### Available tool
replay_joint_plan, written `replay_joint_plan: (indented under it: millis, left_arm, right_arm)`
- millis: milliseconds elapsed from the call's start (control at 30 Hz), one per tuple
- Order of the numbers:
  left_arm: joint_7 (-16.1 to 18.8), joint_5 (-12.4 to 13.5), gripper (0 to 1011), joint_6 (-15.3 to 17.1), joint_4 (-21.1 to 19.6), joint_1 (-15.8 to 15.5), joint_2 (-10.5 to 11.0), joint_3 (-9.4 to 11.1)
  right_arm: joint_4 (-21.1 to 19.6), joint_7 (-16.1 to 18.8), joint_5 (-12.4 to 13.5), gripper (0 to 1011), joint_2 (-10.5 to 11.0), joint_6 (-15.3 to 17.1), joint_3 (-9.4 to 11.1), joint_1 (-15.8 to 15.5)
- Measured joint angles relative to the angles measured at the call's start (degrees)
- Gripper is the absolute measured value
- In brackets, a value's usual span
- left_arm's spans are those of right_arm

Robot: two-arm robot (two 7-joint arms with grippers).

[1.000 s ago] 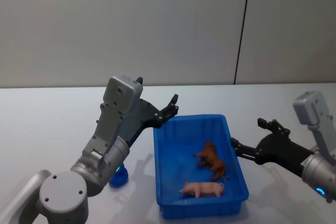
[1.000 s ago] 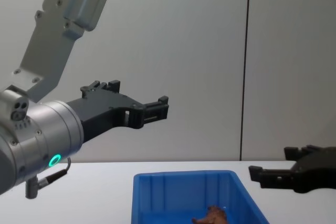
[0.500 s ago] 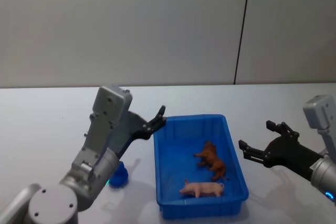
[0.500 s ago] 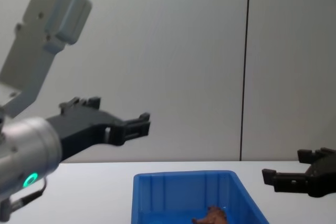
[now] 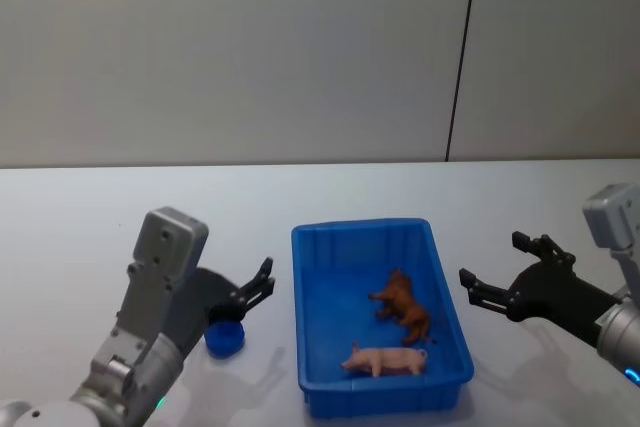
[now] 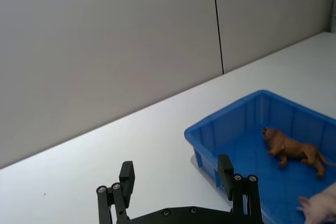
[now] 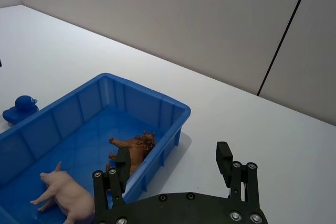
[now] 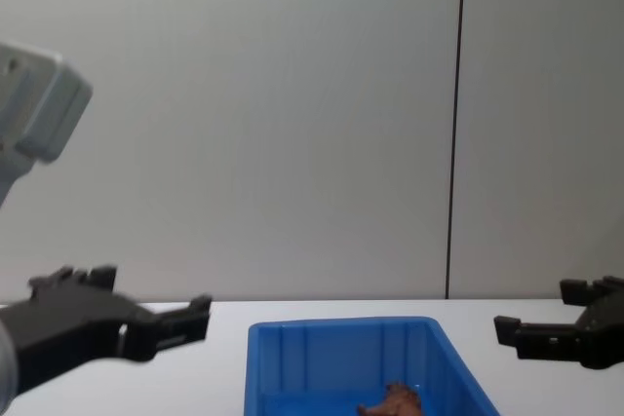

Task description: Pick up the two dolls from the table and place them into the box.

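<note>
The left end effector (image 5: 258,292) hangs wide open and empty left of the box (image 5: 362,234); the right end effector (image 5: 495,267) — equally open, empty — hovers right of it. Inside lie the lion (image 5: 402,307) and, nearer, the pig (image 5: 385,358).

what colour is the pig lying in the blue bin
Pale pink. The pig shows best in the head view.
</note>
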Motion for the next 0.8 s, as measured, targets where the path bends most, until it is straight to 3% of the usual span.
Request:
replay_joint_plan:
  millis: [300,800]
  left_arm:
    - [-3.01,-1.99,1001,1.1,1.33,1.62,1.84,-0.75]
    - [-8.9,-1.78,1001,1.44,8.58,-0.71,0.41,-1.17]
  right_arm:
    - [-0.06,-0.05,0.07,1001,0.11,-0.06,0.06,-0.12]
    - [-0.12,-0.09,0.11,1001,0.19,-0.1,0.11,-0.18]
